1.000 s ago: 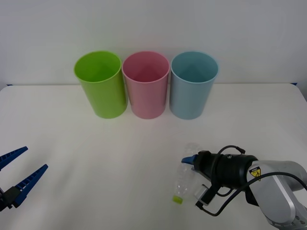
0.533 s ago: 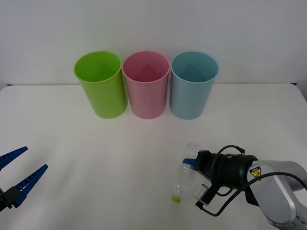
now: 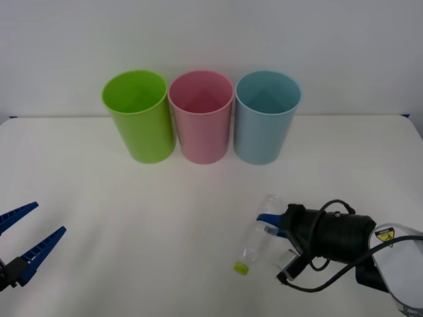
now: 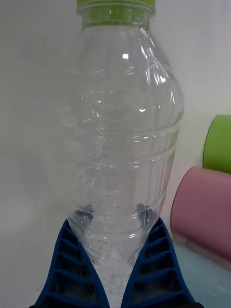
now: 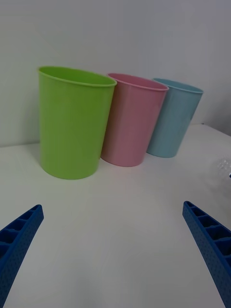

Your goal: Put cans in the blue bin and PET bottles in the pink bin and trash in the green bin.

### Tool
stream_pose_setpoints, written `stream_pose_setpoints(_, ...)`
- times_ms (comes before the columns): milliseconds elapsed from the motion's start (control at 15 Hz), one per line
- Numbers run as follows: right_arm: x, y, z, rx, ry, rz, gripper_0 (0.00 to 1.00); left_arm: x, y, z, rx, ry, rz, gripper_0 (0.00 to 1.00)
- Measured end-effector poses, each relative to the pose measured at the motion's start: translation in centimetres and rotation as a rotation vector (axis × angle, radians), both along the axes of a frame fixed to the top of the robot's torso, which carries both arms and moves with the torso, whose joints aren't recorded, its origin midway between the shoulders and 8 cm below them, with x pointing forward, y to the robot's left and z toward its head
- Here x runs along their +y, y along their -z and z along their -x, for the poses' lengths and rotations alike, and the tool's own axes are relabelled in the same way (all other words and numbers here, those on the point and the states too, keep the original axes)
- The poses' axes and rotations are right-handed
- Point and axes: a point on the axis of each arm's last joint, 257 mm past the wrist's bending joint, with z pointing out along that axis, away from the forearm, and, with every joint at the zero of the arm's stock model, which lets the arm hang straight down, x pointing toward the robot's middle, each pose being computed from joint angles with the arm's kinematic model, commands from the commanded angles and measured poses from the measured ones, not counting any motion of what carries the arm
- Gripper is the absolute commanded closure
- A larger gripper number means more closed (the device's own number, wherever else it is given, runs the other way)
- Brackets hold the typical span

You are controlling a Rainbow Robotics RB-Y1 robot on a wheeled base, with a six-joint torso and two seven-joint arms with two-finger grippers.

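So the right end effector (image 3: 269, 223) had its blue fingers (image 4: 72, 262) clamped on the base end of the PET bottle (image 3: 254, 240), which was being lifted off the white worktop (image 3: 165, 218) in front of the blue bin (image 3: 266, 117), green cap pointing away from the arm. Left end effector (image 3: 26, 239) sat spread wide at the near left edge, with the green bin (image 3: 139, 117) and pink bin (image 3: 201, 117) lined up at the back

Right gripper (image 3: 268, 223): fingertips visible gripping the bottle (image 3: 254, 236) base in front view. Right wrist view: bottle (image 4: 122, 130) cap cut off by the frame edge; blue fingers (image 4: 72, 264) cut off at the edge; pink bin (image 4: 204, 211) and green bin (image 4: 219, 149) only partly in frame beyond the gripper. Left gripper (image 3: 23, 241) cut off at the front view's edge.
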Motion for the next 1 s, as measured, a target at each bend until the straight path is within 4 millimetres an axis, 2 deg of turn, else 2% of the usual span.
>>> stream_pose_setpoints(667,-2.0,-3.6,3.2,0.183,0.161,-0.453,1.00,0.0,0.0,0.0,0.000,0.000,0.000,0.00)
stream_pose_setpoints(1000,-1.5,-5.4,4.1,0.304,0.218,-0.650,1.00,0.0,0.0,0.0,0.000,0.000,0.000,0.00)
